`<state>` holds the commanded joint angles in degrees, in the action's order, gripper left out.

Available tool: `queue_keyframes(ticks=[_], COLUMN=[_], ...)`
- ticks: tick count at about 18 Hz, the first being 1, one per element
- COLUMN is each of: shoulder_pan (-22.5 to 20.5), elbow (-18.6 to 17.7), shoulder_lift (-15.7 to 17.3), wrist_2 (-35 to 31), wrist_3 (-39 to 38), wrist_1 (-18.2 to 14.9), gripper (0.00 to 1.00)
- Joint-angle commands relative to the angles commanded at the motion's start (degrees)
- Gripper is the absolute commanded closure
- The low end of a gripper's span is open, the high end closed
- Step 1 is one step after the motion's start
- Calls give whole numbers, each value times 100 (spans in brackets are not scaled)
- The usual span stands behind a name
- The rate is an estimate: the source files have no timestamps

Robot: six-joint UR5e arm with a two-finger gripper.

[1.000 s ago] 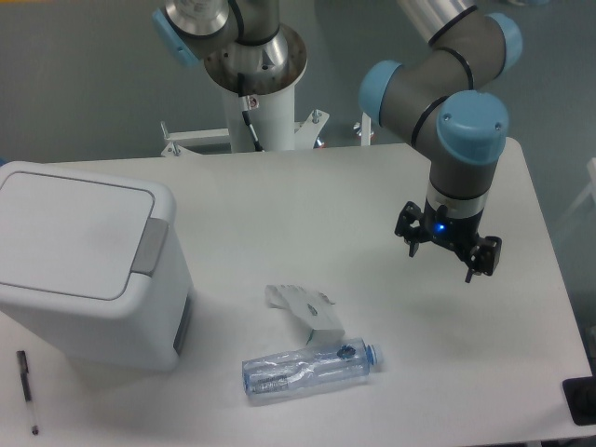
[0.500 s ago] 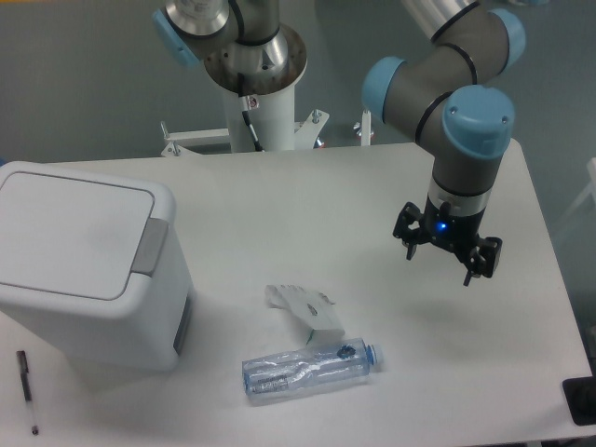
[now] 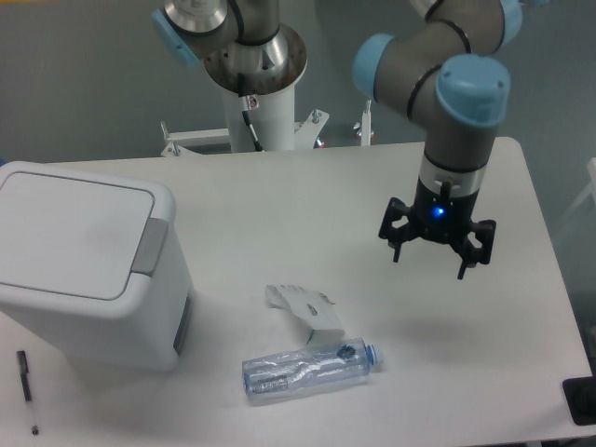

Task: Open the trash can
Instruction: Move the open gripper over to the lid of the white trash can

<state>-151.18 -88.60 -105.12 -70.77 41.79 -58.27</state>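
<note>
One arm works this tabletop (image 3: 279,196), and you see its gripper (image 3: 427,253) hanging above the right half of the surface, pointing downward. The jaws are spread wide with nothing between them; a blue indicator light glows on the gripper body just above them. The gripper is clear of the surface and touches no object.

Locate the trash can (image 3: 88,265) at the far left of the tabletop, well apart from the gripper. It is a boxy white bin with rounded corners. Its flat white lid (image 3: 73,229) lies closed and level on top. The grey push-bar (image 3: 153,247) runs along the lid's right edge, facing the middle of the tabletop.

Note the other items in front of you:
- A crushed clear plastic bottle (image 3: 312,367) lies on its side near the front edge, its blue cap pointing right.
- A crumpled white paper piece (image 3: 305,309) lies just behind the bottle, its lower end touching or overlapping it; you cannot tell which.
- A dark pen (image 3: 27,392) lies at the front left corner, just in front of the trash can.
- A black object (image 3: 580,400) shows only partly at the right front edge; you cannot tell what it is.

The arm's white mounting column (image 3: 259,102) stands behind the rear edge of the tabletop.
</note>
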Motion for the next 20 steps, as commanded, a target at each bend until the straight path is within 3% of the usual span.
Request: queue_keyframes(ticks=[5, 8, 20], shoulder_pan=[247, 282, 1134], elbow=[0, -26, -122], shoulder_lift=[115, 246, 765], wrist_2=[273, 651, 775], wrist_3=[-706, -918, -1876], wrist_1=[457, 501, 607], gripper=[0, 0, 0])
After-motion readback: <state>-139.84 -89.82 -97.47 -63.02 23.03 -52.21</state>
